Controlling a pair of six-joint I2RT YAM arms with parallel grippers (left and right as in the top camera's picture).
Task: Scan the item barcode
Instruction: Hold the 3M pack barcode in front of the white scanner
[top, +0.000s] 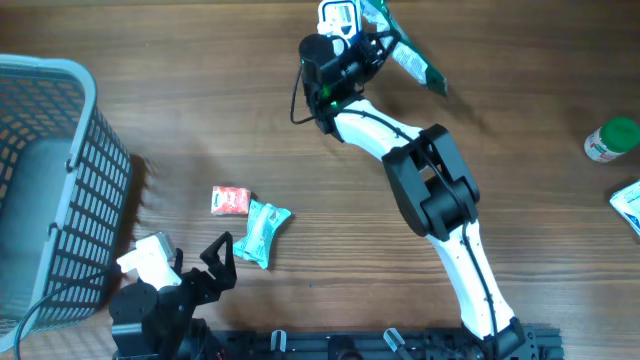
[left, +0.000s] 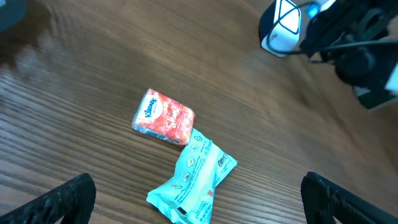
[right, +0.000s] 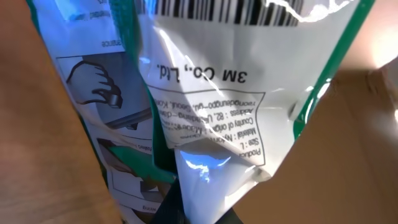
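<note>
Your green-and-white 3M packet (top: 410, 55) is held up near the table's far edge, just beside the scanner (top: 338, 15), its barcode showing to the right wrist camera. Your right gripper (top: 375, 45) is clenched on it. Your left gripper (top: 200, 262) is spread wide near two tissue packs (top: 230, 201).

The right arm (top: 440, 190) has white tubes joined by chunky black parts. A thin black cable (top: 296, 100) loops beside its far end, where a tiny green light (top: 326, 95) glows. The left arm (top: 150, 305) is black, with a white box (top: 150, 258) on top. The left gripper (top: 225, 260) has black fingers (left: 65, 199).
</note>
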